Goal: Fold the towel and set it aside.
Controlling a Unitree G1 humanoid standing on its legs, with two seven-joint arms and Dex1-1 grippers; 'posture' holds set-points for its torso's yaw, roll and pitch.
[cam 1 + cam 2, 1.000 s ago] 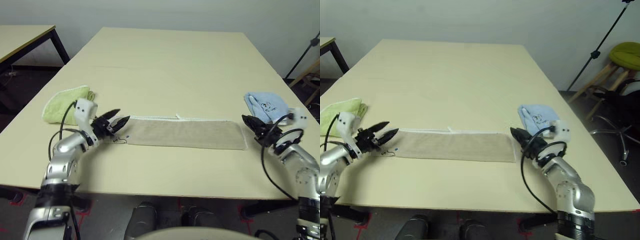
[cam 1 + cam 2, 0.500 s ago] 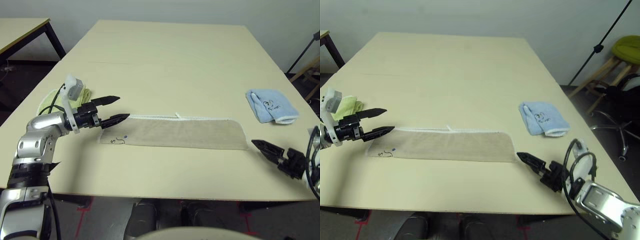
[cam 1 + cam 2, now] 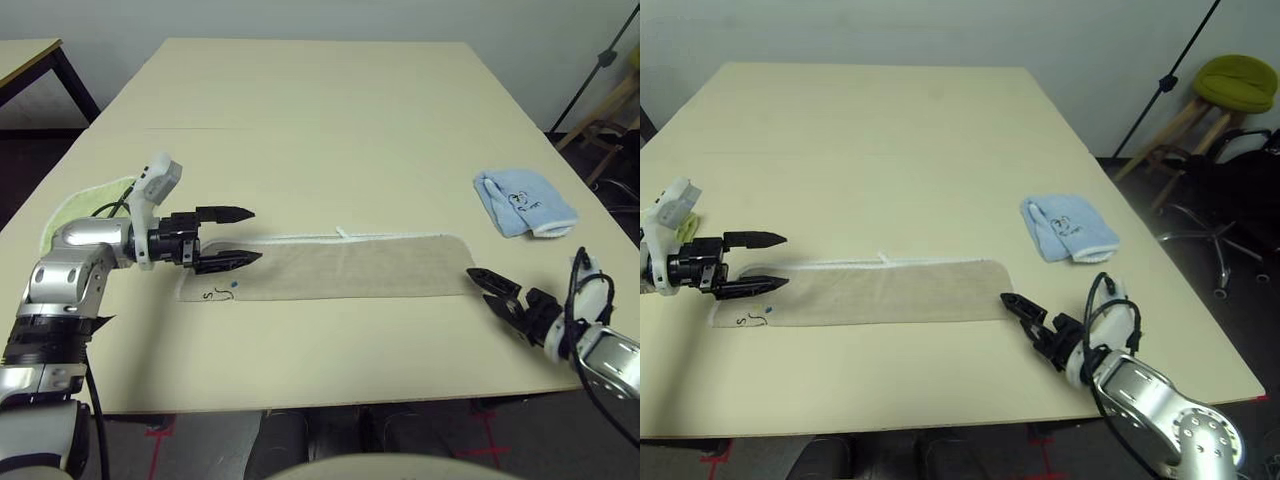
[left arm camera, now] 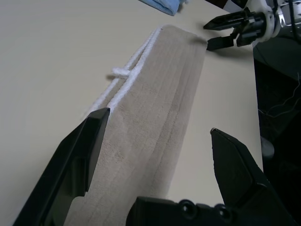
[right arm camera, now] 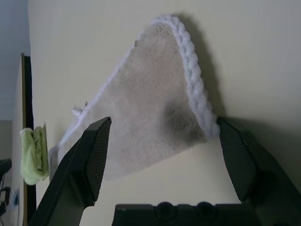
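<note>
Little here can be read. The towel [image 3: 340,268] carries dark stitched lettering near its left end [image 3: 218,293] — cursive strokes, perhaps an "S" among them, but no word can be made out — with a small blue dot just above. The blue cloth [image 3: 522,201] bears a dark printed drawing that looks like a figure rather than text. No brands, numbers or signs are legible.
</note>
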